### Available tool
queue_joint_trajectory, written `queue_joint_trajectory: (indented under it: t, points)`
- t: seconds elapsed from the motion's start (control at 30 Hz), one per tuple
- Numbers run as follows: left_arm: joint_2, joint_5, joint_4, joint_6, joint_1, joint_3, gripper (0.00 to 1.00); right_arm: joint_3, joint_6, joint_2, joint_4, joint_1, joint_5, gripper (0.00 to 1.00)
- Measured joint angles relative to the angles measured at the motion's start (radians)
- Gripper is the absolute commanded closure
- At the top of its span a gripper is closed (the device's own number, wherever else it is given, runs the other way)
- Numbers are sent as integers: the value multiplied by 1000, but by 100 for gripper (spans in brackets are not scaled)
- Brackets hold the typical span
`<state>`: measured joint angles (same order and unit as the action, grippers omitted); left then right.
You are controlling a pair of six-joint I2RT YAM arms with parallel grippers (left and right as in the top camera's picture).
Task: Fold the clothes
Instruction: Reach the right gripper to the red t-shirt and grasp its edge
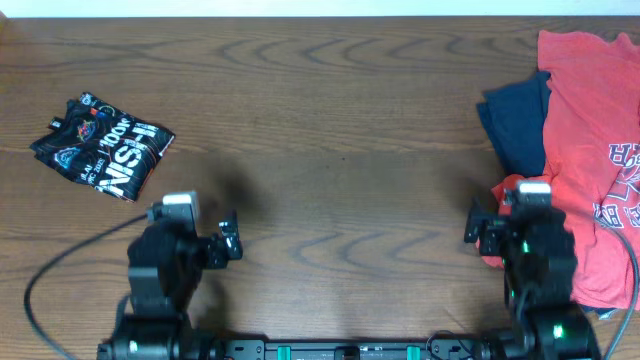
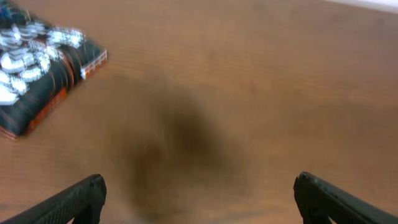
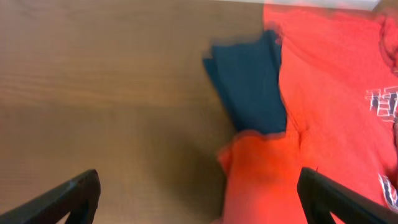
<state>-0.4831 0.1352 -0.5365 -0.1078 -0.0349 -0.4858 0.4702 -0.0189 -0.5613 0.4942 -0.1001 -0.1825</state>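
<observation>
- the red shirt [image 1: 585,120] lies spread out at the right end of the tabletop [image 1: 340,120], running off the right edge of the overhead view.
- its white-and-navy lettering [image 1: 622,185] faces up near that edge and is partly cut off.
- a navy shirt [image 1: 518,120] lies touching the red shirt's left side, with its right part tucked under the red cloth and the rest sticking out onto bare wood.
- in the right wrist view a rumpled red flap overlaps the navy shirt's near edge.
- a black shirt [image 1: 100,145] with white print sits well apart from the other two at the far left, folded into a small bundle set at a slant.
- the right hand [image 3: 198,180] is released, its two dark fingers [image 3: 78,193] spread wide with nothing between them.
- below it are bare wood on the left and the red flap on the right.
- from above, the right arm covers the red shirt's near left corner; whether the hand touches the cloth, i cannot tell.
- the left hand [image 2: 199,183] is released too, fingers far apart and empty, over bare wood.
- the black shirt is up and to the left of it, well clear.
- the left wrist view is blurred.
- a grey cable [image 1: 60,270] loops out left of the left arm.
</observation>
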Motion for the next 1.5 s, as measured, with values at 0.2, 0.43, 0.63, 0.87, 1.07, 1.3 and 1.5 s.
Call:
queue_joint_trajectory:
  t: [0.2,0.43,0.63,0.87,1.07,1.3,1.5]
  points:
    - [-311,0,-122,0,0,-155,2,186,-30,-414,195,97,-24,1]
    - [-486,0,-137,0,0,-182,2,231,-50,-774,185,149,-9,1]
    - [-542,0,-138,0,0,-182,2,231,-82,-948,129,151,-13,21]
    - [-544,0,-138,0,0,-182,2,258,-145,-1011,119,158,-69,99]
    - [-544,0,-137,0,0,-182,2,270,-165,-1013,172,175,-85,99]
    - [-544,1,-132,0,0,-182,2,548,-148,-909,418,179,5,99]
    - [-544,3,-129,0,0,-183,2,838,-13,-760,554,163,227,99]
